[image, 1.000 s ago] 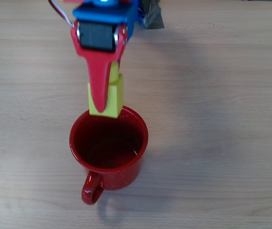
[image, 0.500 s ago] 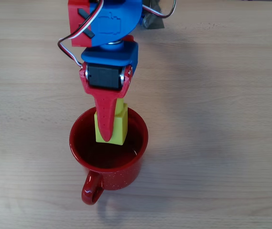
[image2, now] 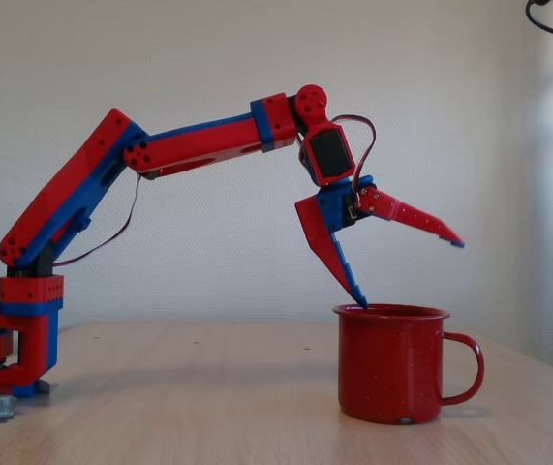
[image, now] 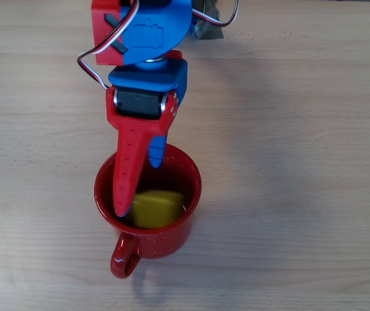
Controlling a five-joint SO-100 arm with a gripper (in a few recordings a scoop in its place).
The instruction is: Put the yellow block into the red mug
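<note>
The gripper [image2: 410, 273] hangs spread wide and released above the one red mug [image2: 392, 364]; one yellow block [image: 157, 208] lies inside, toward six o'clock. Pale wooden table [image: 301, 129], plain white wall [image2: 160, 58] behind.

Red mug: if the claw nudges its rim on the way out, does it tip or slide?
Probably neither. The red mug looks squat with a broad flat base on the table, so tipping seems unlikely. Its glossy wall on smooth wood may let it slide a little. The yellow block inside adds little weight. The claw is open above the rim.
</note>
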